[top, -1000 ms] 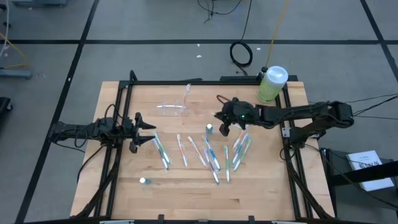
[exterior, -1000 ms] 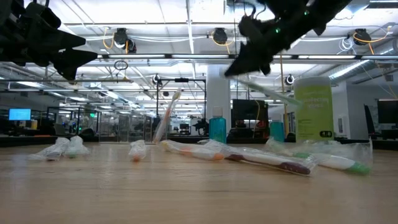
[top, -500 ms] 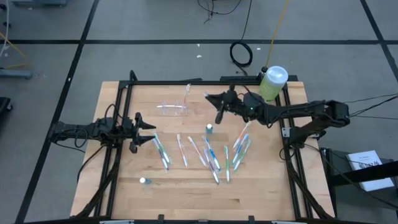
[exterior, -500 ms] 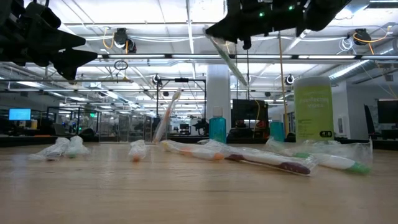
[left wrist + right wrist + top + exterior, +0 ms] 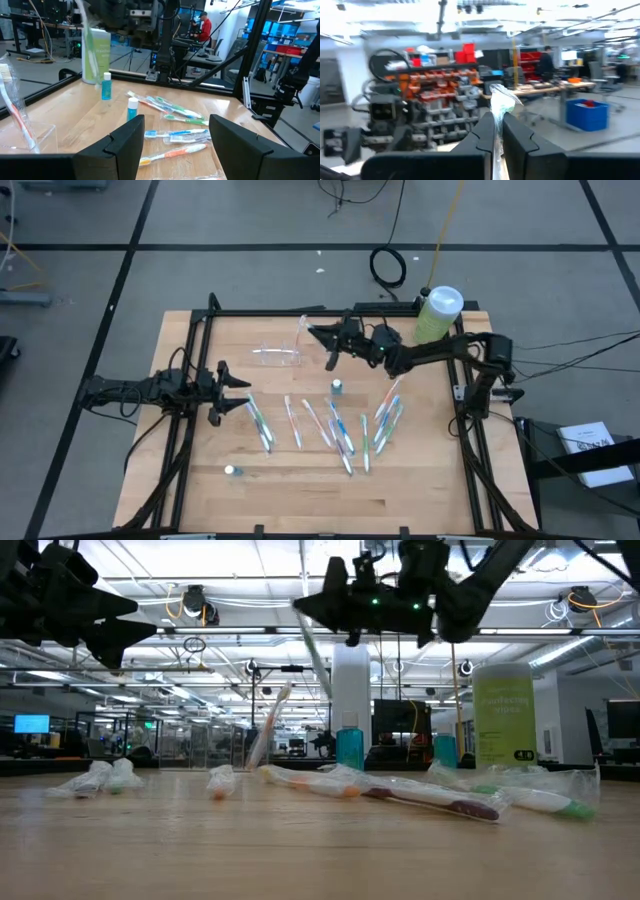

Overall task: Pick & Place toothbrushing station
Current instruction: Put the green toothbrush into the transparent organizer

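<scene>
**Above the far half of the table, wrapped toothbrush carried aloft**

Over the wooden table (image 5: 200, 490), at its far middle, hangs the right gripper (image 5: 325, 340), jaws clenched on a wrapped toothbrush (image 5: 312, 645) that slants down beneath the fingers, clear of the tabletop. Seen through the right wrist camera: the crinkled wrapper's end pinched between the two dark fingers (image 5: 487, 137).

Just beside that gripper, toward the left arm's side, stands the toothbrushing station (image 5: 277, 355), a clear plastic holder near the table's far edge, with one toothbrush (image 5: 302, 330) already upright at its end nearest the right gripper. Apart from the station, not touching it; held brush not yet over a compartment, as far as can be told.

Behind the right arm, at the far right corner, a large green bottle (image 5: 436, 315) with a white cap. Between the arms, near the table's middle, a small white-capped bottle (image 5: 337, 387). Nearer the front, spread in a loose row, a scatter of wrapped toothbrushes (image 5: 335, 430) in clear sleeves; off toward the front left, a second small bottle (image 5: 231, 471) lying alone.

At the left edge of the table waits the left gripper (image 5: 232, 392), raised, jaws released and holding nothing, well apart from the station. Past its fingers, in the left wrist view, the loose brushes (image 5: 175, 135) and the small bottle (image 5: 106, 86) again.
</scene>
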Available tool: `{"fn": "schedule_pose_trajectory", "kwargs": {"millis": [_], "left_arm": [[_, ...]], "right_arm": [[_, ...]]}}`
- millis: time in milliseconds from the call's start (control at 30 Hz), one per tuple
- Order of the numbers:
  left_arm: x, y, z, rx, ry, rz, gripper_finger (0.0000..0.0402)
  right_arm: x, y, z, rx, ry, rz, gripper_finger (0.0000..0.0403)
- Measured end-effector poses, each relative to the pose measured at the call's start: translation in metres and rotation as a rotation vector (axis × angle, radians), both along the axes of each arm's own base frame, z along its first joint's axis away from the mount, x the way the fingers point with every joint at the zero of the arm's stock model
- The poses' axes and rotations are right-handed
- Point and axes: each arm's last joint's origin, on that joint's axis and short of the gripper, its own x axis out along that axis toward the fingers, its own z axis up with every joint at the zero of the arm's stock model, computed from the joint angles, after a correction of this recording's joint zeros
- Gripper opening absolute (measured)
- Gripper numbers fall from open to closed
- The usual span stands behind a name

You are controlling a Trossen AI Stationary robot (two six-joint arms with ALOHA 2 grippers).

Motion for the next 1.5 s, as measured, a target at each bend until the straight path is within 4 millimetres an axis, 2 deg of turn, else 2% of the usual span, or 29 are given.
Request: {"fn": "schedule_pose_trajectory", "kwargs": {"millis": [200, 567, 867, 1200, 1500], "left_arm": [[0.0, 0.0, 0.0, 0.0, 0.0, 0.0, 0.023], [0.0, 0.0, 0.0, 0.0, 0.0, 0.0, 0.023], [0.0, 0.0, 0.0, 0.0, 0.0, 0.0, 0.023], [0.0, 0.0, 0.0, 0.0, 0.0, 0.0, 0.023], [0.0, 0.0, 0.0, 0.0, 0.0, 0.0, 0.023]], "right_arm": [[0.029, -0.009, 0.003, -0.018, -0.028, 0.021, 0.0009], [0.064, -0.02, 0.004, -0.03, -0.053, 0.043, 0.0009], [0.087, -0.027, -0.01, -0.018, -0.081, 0.019, 0.0009], [0.095, -0.034, -0.043, -0.006, -0.136, -0.064, 0.0009], [0.097, -0.036, -0.05, -0.008, -0.065, -0.075, 0.0009]]}}
